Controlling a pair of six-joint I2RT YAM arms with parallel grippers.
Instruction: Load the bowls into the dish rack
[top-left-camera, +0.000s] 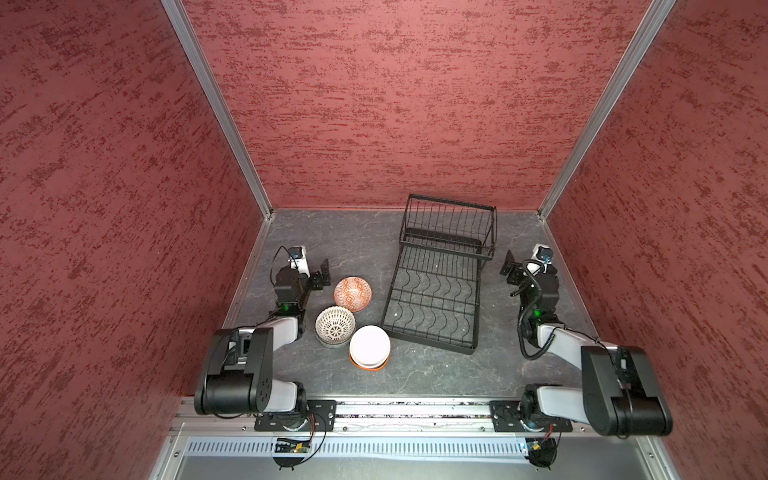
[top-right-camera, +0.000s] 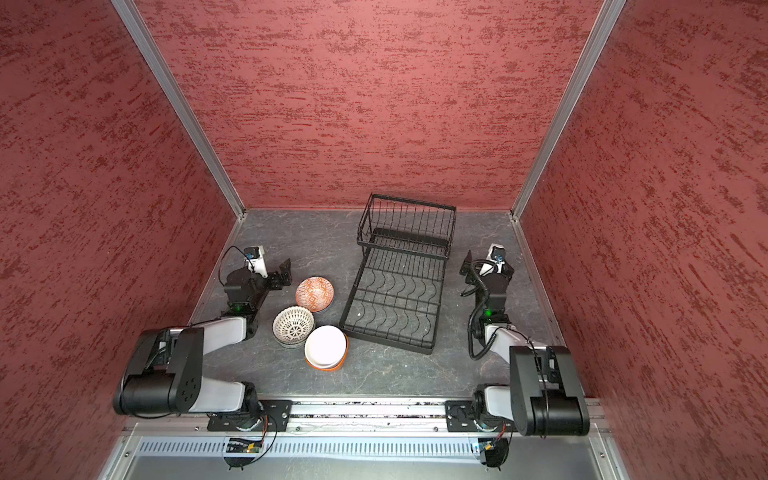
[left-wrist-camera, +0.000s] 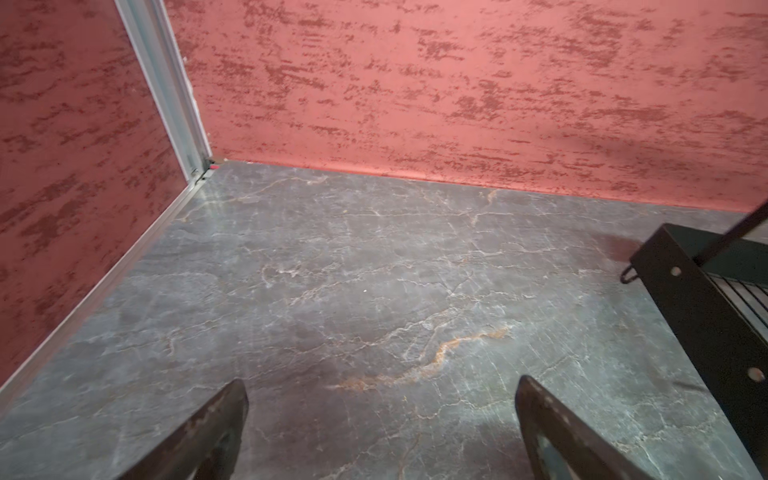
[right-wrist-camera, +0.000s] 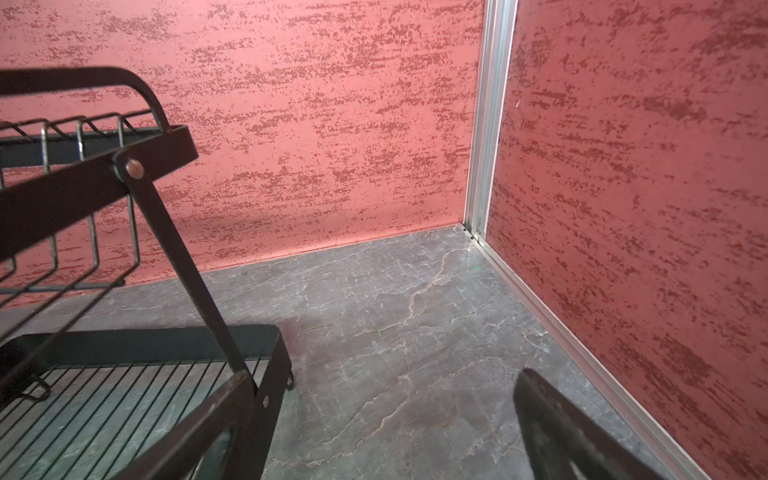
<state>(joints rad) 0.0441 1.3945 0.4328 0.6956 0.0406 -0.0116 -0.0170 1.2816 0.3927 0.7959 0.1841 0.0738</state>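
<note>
The left pincer (top-left-camera: 322, 275) and right pincer (top-left-camera: 510, 275) both stand spread wide, flanking the dish rack (top-left-camera: 436, 291), which reaches toward the surface's (top-left-camera: 415, 374) far edge. The bowls (top-left-camera: 353, 294) sit clustered on the surface toward its left edge, some stacked, just beside the rack.

Mottled red walls (top-left-camera: 374, 104) on three sides, aluminium corner posts (top-left-camera: 218, 108), grey marbled floor (top-left-camera: 332, 232).
</note>
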